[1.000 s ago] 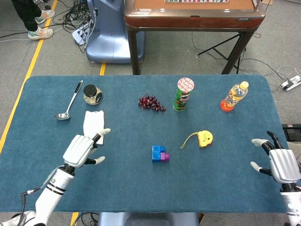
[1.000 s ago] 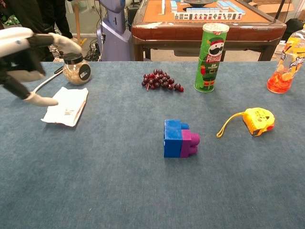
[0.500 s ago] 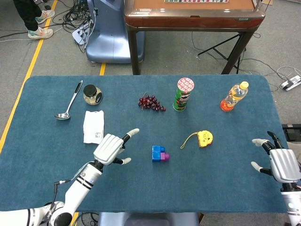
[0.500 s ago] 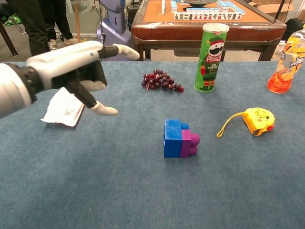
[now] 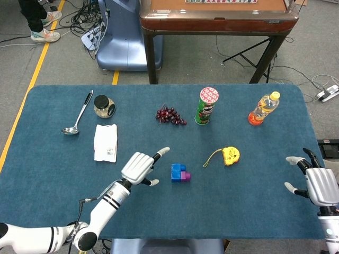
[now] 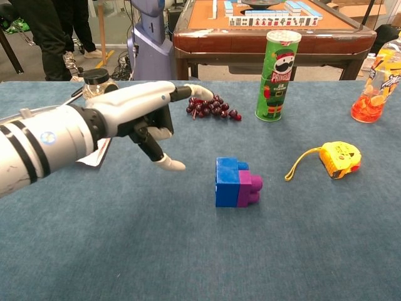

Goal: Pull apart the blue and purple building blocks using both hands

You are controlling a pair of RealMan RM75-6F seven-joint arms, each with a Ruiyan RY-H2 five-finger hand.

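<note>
Left hand spread, empty, near joined blue block and purple block, right hand spread, empty

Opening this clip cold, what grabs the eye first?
The left hand, fingers spread and holding nothing, hovers just left of the joined blue block and purple block at mid-table. The right hand waits open at the table's far right edge. Behind the blocks stands a green Pringles can.
</note>
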